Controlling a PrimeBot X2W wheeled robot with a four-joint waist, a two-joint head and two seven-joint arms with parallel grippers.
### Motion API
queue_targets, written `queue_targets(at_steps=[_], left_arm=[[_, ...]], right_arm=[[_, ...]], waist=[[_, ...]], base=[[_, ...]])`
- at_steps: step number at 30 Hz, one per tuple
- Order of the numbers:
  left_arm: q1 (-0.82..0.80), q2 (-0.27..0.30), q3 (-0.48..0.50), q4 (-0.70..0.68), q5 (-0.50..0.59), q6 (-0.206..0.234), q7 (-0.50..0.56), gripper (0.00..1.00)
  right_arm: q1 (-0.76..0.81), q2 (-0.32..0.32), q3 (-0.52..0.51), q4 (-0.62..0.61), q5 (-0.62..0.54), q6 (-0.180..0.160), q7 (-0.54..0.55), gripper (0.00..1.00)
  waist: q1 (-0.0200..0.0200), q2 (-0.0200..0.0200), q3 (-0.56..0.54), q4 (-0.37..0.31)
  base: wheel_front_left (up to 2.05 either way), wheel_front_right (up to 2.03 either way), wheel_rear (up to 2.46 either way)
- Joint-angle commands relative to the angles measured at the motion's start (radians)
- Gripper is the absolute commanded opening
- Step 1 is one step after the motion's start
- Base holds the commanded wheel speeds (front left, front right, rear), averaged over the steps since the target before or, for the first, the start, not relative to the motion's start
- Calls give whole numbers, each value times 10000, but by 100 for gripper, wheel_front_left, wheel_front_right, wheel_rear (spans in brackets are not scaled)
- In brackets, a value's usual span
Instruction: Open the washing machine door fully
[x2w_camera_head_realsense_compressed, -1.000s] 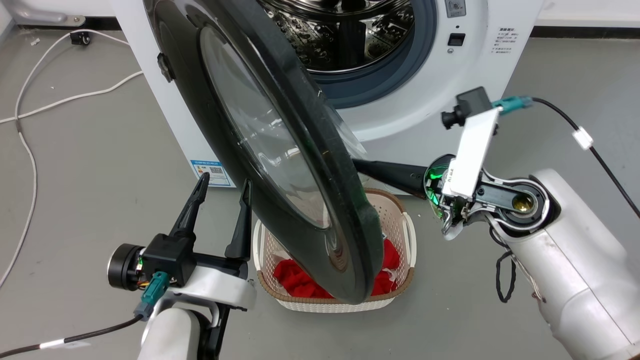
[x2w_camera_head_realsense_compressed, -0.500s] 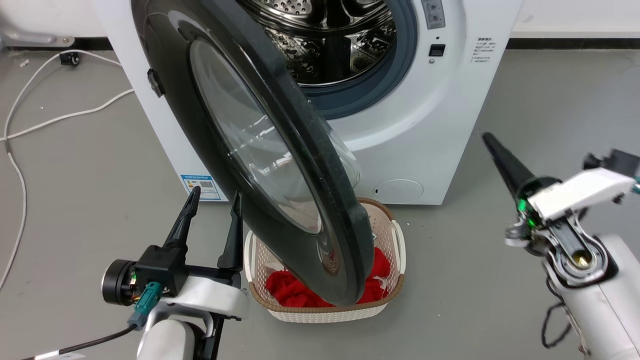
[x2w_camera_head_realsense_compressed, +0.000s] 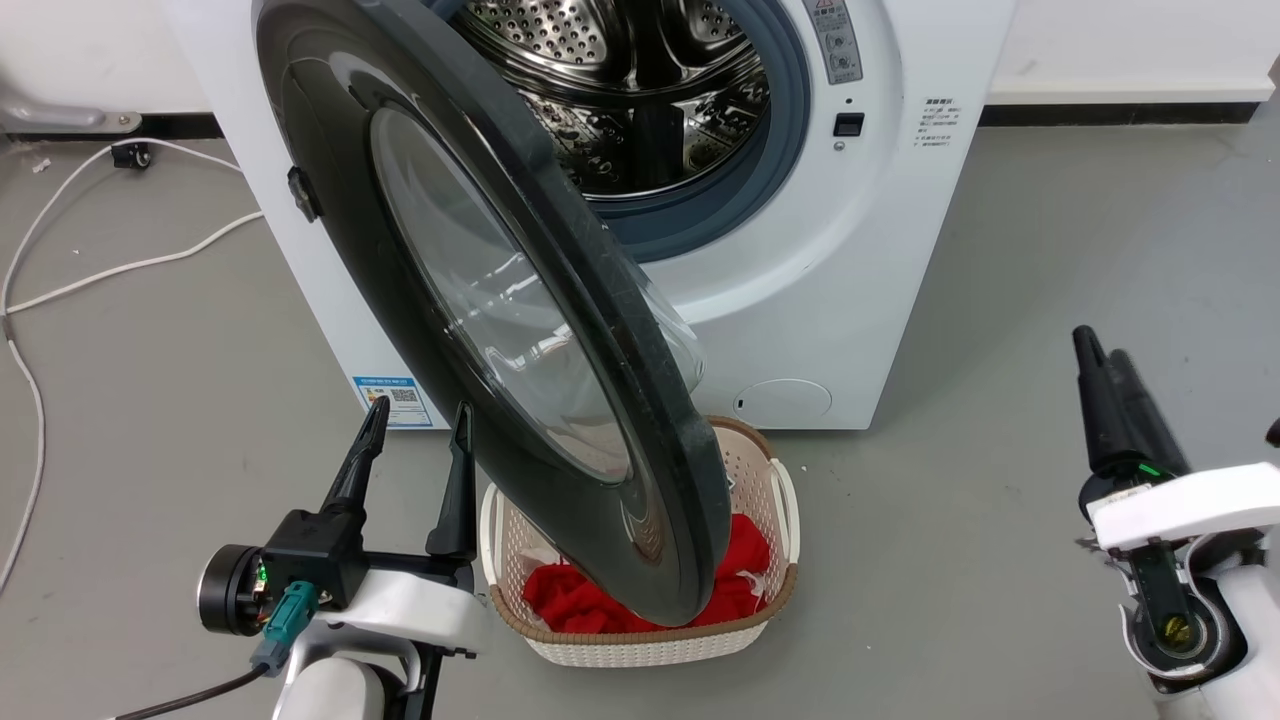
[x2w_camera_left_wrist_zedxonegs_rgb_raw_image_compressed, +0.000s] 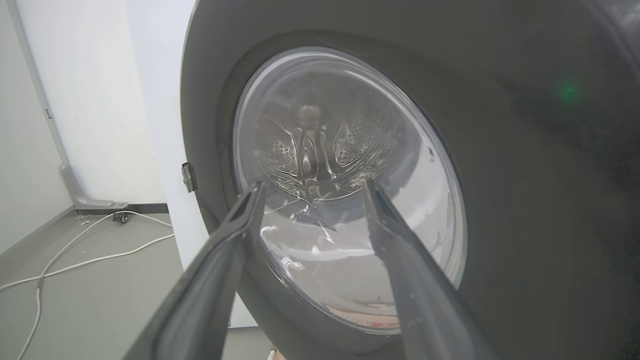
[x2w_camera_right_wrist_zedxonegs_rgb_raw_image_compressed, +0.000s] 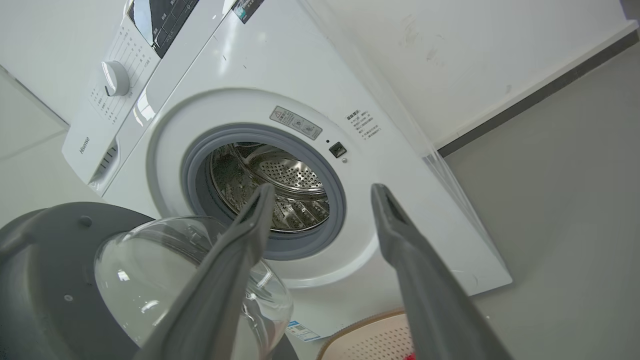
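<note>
The washing machine door (x2w_camera_head_realsense_compressed: 330, 200), glossy black with a bulging clear glass window (x2w_camera_head_realsense_compressed: 480, 300), stands swung out from the white machine (x2w_camera_head_realsense_compressed: 820, 270) on its left hinge, edge-on toward me. The steel drum opening (x2w_camera_head_realsense_compressed: 640, 100) is uncovered. My left gripper (x2w_camera_head_realsense_compressed: 421, 405) is open just left of the door's outer face, fingers pointing at the glass (x2w_camera_left_wrist_zedxonegs_rgb_raw_image_compressed: 345, 185) and apart from it; its open fingers (x2w_camera_left_wrist_zedxonegs_rgb_raw_image_compressed: 312, 183) frame the window. My right gripper (x2w_camera_head_realsense_compressed: 1100, 345) is at the lower right, far from the door, open (x2w_camera_right_wrist_zedxonegs_rgb_raw_image_compressed: 322, 187) and holding nothing, facing the drum (x2w_camera_right_wrist_zedxonegs_rgb_raw_image_compressed: 280, 190) and the door's inner bowl (x2w_camera_right_wrist_zedxonegs_rgb_raw_image_compressed: 165, 270).
A pale laundry basket (x2w_camera_head_realsense_compressed: 770, 610) with red cloth (x2w_camera_head_realsense_compressed: 570, 600) sits on the grey floor under the door's lower edge. A white cable (x2w_camera_head_realsense_compressed: 120, 265) lies on the floor to the left. Bare floor stretches right of the machine.
My right gripper has pulled away from behind the door's free edge, out to the lower right, fingers now pointing up. The camera has tilted up. Door angle and left gripper look unchanged.
</note>
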Motion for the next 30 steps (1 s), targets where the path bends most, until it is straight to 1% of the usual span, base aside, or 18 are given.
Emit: queue_targets(at_steps=[1, 2, 4, 5, 8, 9, 11, 13, 14, 16, 19, 23, 30], left_arm=[[90, -3, 16, 3, -13, 52, -25, 100], [115, -5, 13, -5, -17, 64, -25, 100], [140, -3, 11, -9, 4, 79, -25, 100], [141, -3, 20, -15, 7, 83, -25, 100], [114, -3, 37, -28, 24, 64, -25, 100], [110, -5, 35, -28, 27, 56, -25, 100], [100, -3, 38, -4, 34, 37, -25, 100], [92, -3, 13, 10, 41, 23, -25, 100], [86, -5, 0, 19, 45, 20, -25, 100], [85, -3, -2, 30, 62, 12, -25, 100], [92, -3, -11, 40, 82, 13, -25, 100], [106, -3, -6, 16, 99, 44, -25, 100], [57, -3, 53, 12, 144, -1, -25, 100]], right_arm=[[140, 36, -208, -19, -758, -3, -106, 100], [209, 56, -449, -25, -1644, -3, -154, 100], [343, 369, -999, -249, -3352, -3, -191, 100], [408, 522, -1408, -496, -4424, -3, -193, 100], [850, 1325, -2412, -1531, -7349, -3, -197, 100], [1039, 1671, -2617, -1885, -8006, -3, -199, 100], [1358, 2051, -2900, -2623, -9475, -5, -201, 100], [1776, 2345, -2948, -3186, -10597, -5, -85, 100], [1977, 2474, -2925, -3424, -10976, -5, -28, 100], [2362, 2647, -2852, -3709, -11451, -6, 146, 100], [2867, 2773, -2804, -3735, -11606, -6, 287, 100], [3272, 2823, -2769, -3383, -11335, -6, 253, 100], [3056, 2826, -2685, -2904, -11050, -6, 75, 100]], waist=[[1, -1, -29, -10], [1, -1, -43, -14], [1, -1, -56, -17], [1, -1, -53, -21], [1, -1, -34, -17], [1, -1, -39, -11], [1, -1, -47, 21], [1, -1, -63, 55], [1, -1, -66, 72], [1, -1, -81, 93], [1, -1, -96, 121], [1, -1, -83, 117], [1, -1, -20, 65]], base=[[0, 0, 0], [0, 0, 0], [0, 0, 0], [0, 0, 0], [0, 0, 0], [0, 0, 0], [0, 0, 0], [0, 0, 0], [0, 0, 0], [0, 0, 0], [0, 0, 0], [0, 0, 0], [0, 0, 0]])
